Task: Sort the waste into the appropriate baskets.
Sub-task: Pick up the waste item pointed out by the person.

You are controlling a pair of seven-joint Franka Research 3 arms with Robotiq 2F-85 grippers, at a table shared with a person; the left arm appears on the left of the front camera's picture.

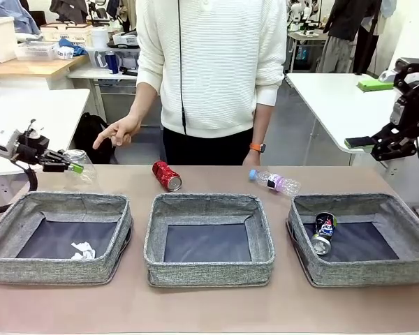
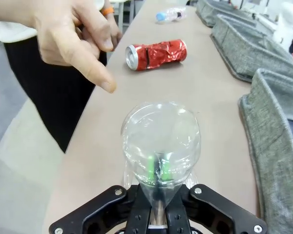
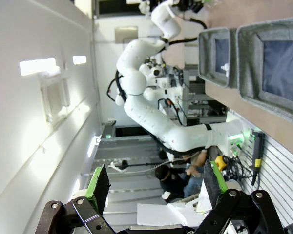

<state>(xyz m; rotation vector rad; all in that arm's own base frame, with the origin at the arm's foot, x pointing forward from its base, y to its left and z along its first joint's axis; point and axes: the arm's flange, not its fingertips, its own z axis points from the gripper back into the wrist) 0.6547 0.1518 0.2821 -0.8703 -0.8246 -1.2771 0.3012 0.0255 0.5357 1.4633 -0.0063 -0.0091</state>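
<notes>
Left gripper (image 2: 158,168) is clamped on the clear plastic cup (image 2: 161,141) over the table (image 1: 209,307)'s far-left corner, with a person's hand (image 1: 119,131) pointing nearby. Right gripper (image 3: 156,175) has jaws wide and empty, raised past the right edge. Red can (image 1: 167,175) and bottle (image 1: 274,182) lie along the far edge; the purple label is unreadable. Paper wad (image 1: 82,250) sits in the left basket (image 1: 7,223). Dark can (image 1: 324,232) sits in the right basket (image 1: 405,209), its print too small to read.

The left fingers (image 2: 150,168) are blurred and distorted through the cup (image 2: 161,136). The left basket (image 2: 278,161) is cut off by the picture's edge. The bottle (image 1: 276,183) label cannot be read.
</notes>
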